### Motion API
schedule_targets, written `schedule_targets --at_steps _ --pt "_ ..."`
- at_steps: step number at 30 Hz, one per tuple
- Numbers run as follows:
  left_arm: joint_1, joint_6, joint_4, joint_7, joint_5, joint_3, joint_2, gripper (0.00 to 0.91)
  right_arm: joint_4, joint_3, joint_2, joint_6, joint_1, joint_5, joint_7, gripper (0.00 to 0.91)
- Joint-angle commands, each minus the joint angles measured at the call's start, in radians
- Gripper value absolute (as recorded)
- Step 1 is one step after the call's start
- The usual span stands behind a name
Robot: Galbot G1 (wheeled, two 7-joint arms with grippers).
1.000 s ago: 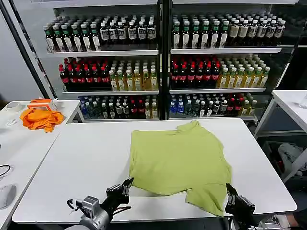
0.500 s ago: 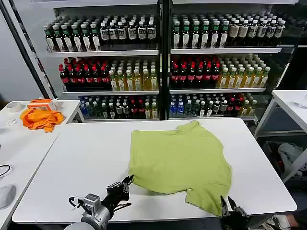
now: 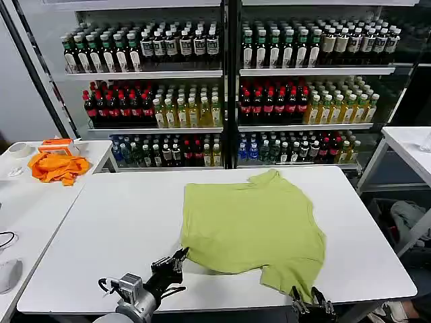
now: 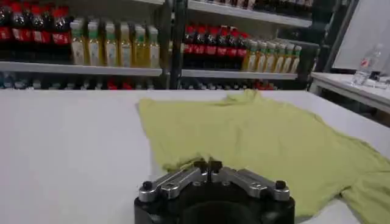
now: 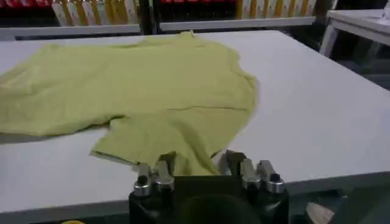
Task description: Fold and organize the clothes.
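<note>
The lime yellow-green T-shirt (image 3: 252,225) lies spread on the white table (image 3: 114,215), collar toward the right and one sleeve hanging toward the near edge. My left gripper (image 3: 179,258) sits at the shirt's near-left corner. In the left wrist view its fingertips (image 4: 208,165) meet on the bunched hem of the shirt (image 4: 262,134). Low at the table's near edge, my right gripper (image 3: 311,301) is open. In the right wrist view the sleeve's hem lies between the spread fingers (image 5: 198,164) of that gripper, below the rest of the shirt (image 5: 140,85).
Shelves of bottles (image 3: 222,101) stand behind the table. A bright orange cloth (image 3: 57,167) lies on a side table (image 3: 27,202) to the left. Another white table (image 3: 411,145) stands at the right, with a gap between.
My right gripper has dropped toward the near edge and shifted left, coming under the sleeve's hem. The left gripper has barely moved at the shirt's corner.
</note>
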Motion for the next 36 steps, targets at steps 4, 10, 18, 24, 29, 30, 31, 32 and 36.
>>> schedule_targets --at_steps 4,10,18,24,29,30,31,32,36 --pt "0.009 -0.001 -0.006 0.003 0.005 -0.005 -0.005 0.02 -0.001 0.002 -0.001 0.009 0.003 0.002 -0.007 0.0" --pt "0.01 -0.003 -0.008 0.005 0.004 -0.011 -0.005 0.02 0.017 0.019 -0.009 0.037 0.002 0.022 -0.011 0.0" --pt "0.009 -0.003 -0.022 0.007 -0.004 -0.022 0.002 0.02 0.058 0.055 -0.02 0.047 0.007 0.047 -0.014 0.0" --pt "-0.02 -0.001 -0.021 0.007 -0.024 -0.029 0.016 0.02 0.093 0.092 -0.062 0.038 0.043 0.073 -0.02 0.0" --pt "-0.069 -0.007 0.043 0.007 -0.024 -0.018 0.022 0.02 0.071 0.123 -0.129 0.022 0.126 0.128 -0.017 0.0" --pt "-0.078 -0.008 0.058 0.007 -0.024 -0.015 0.023 0.02 0.061 0.128 -0.145 0.02 0.15 0.145 -0.016 0.0" --pt "-0.088 -0.01 0.076 0.007 -0.024 -0.014 0.023 0.02 0.051 0.132 -0.157 0.013 0.165 0.16 -0.016 0.0" --pt "-0.096 -0.01 0.085 0.008 -0.023 -0.011 0.024 0.02 0.038 0.136 -0.177 0.008 0.193 0.172 -0.015 0.0" --pt "-0.122 -0.012 0.136 0.009 -0.016 0.0 0.018 0.02 -0.031 0.125 -0.227 -0.009 0.282 0.207 -0.012 0.0"
